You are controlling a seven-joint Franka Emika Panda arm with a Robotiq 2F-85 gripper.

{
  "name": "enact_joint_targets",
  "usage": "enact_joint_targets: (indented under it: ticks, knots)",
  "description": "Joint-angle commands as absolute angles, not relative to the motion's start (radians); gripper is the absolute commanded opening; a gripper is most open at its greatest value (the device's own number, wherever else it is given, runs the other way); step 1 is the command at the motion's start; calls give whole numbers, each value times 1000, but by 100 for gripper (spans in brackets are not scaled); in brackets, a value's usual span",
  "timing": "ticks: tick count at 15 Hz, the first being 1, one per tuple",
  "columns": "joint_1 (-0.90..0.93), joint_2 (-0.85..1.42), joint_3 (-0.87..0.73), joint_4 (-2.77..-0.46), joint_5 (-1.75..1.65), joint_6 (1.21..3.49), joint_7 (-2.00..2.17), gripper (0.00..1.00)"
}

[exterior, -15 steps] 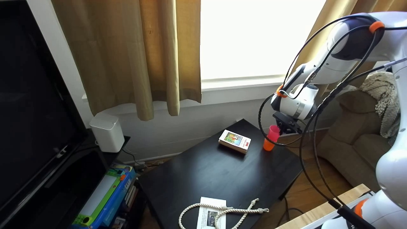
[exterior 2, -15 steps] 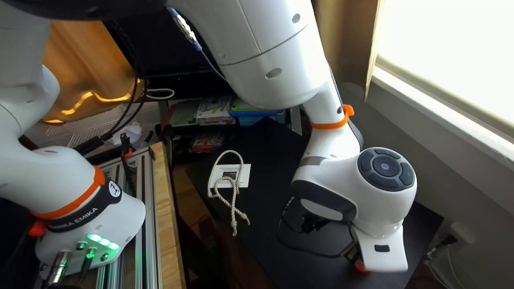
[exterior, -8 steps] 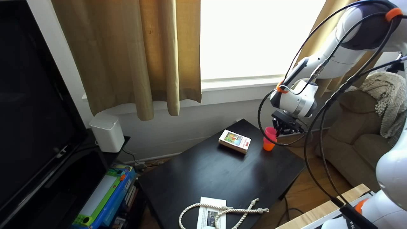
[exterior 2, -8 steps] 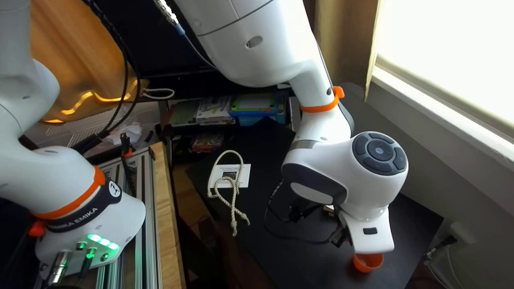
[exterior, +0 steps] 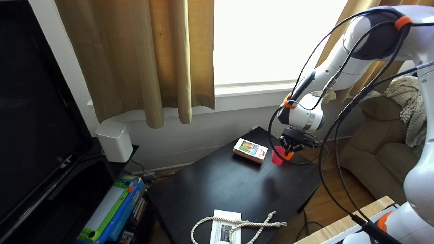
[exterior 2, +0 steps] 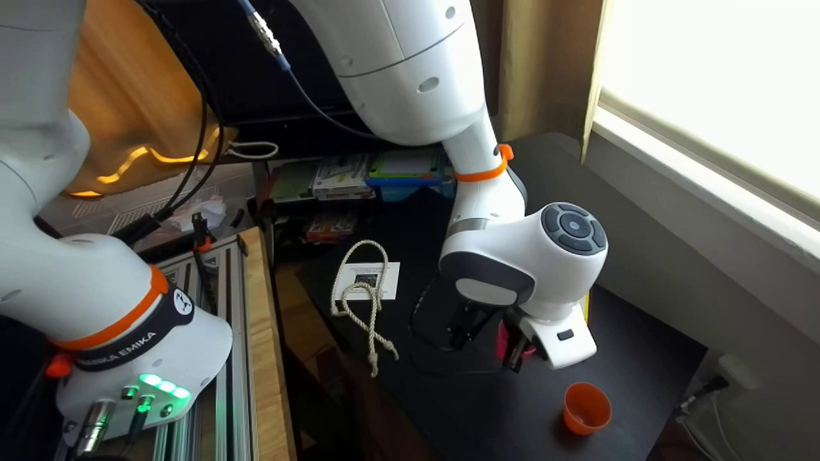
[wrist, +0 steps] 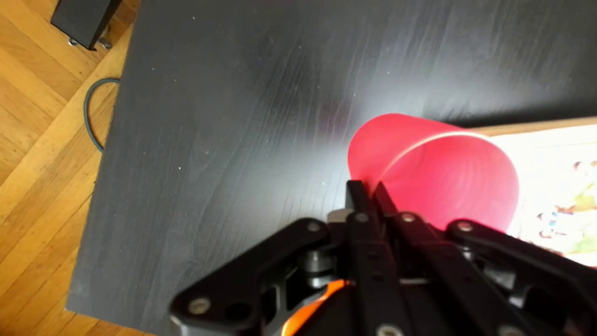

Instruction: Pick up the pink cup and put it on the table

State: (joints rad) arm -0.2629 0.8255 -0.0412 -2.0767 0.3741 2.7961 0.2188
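Observation:
The pink cup (exterior: 277,160) is in my gripper (wrist: 368,189). In the wrist view the fingertips pinch the rim and wall of the pink cup (wrist: 450,179), one finger inside and one outside. The cup is tilted, its mouth facing the camera. It is beside the book and appears a little above the black table (exterior: 217,184); the exact gap cannot be told. In an exterior view the pink cup (exterior 2: 503,339) is mostly hidden behind the gripper (exterior 2: 514,360). The table (wrist: 210,140) fills most of the wrist view.
An orange cup (exterior 2: 587,408) stands upright on the table near the gripper, partly hidden in an exterior view (exterior: 289,156). A book (exterior: 250,150) lies beside the pink cup. A rope (exterior: 257,225) and white card (exterior: 225,217) lie at the opposite end of the table.
The pink cup has moved with my gripper away from above the orange cup, towards the book and lower. The orange cup stays where it was and now shows fully in an exterior view.

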Motion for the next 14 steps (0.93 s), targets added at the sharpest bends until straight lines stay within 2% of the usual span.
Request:
enact_joint_targets:
  ticks: [1,4,5,14]
  knots:
    - [-250,842,-50,-2061,364,2778,218,4]
    - [-242,868,-61,-2034,353,2771,220,4]
    - [-242,869,-62,-2032,351,2769,219,1]
    - [-194,952,-52,-2052,309,2958,176,1]
